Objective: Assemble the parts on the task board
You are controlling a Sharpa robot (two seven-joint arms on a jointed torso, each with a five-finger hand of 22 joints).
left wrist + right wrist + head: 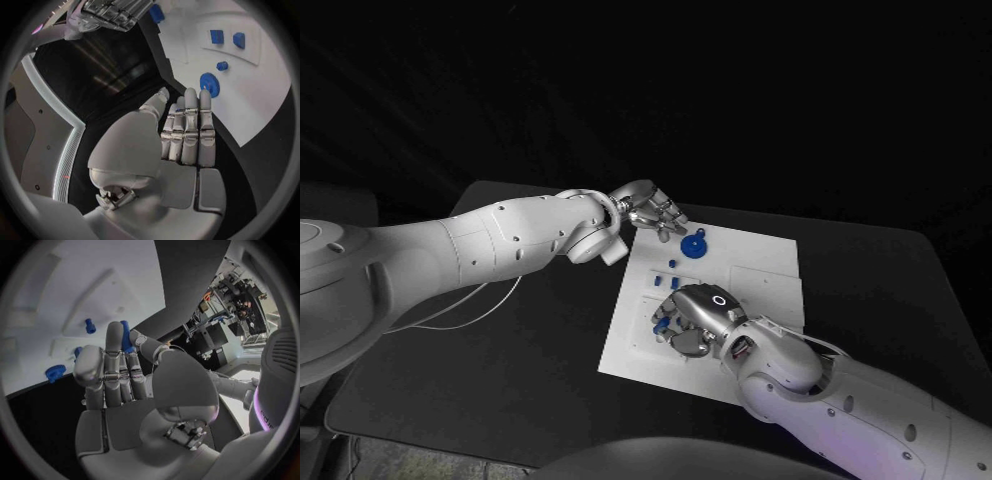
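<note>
A black bench (516,330) in a dark room carries the white board (769,265) at its middle. The left hand (646,210) hovers at the board's 11 o'clock corner, fingers (190,125) straight, close together and holding nothing. Just beside it, toward 12 o'clock from the board's centre, lies a blue disc (697,245); the left wrist view shows the same disc just past the fingertips, with a small round peg (222,65) and two square blocks (217,36) farther on.

The right hand (697,318) rests over the board's 7 o'clock part. Its fingers (115,360) curl around a slim blue part (126,337), which seems pinched against the thumb, though the contact itself is partly hidden. Other blue pieces sit near it: a short peg (90,326) and a toothed wheel (55,372) near the board's edge.

The likely risk is the slim part slipping or tilting in that light pinch as it goes toward its seat. The hand also blocks the head view of the seats below, so it could knock loose neighbours off the board.
</note>
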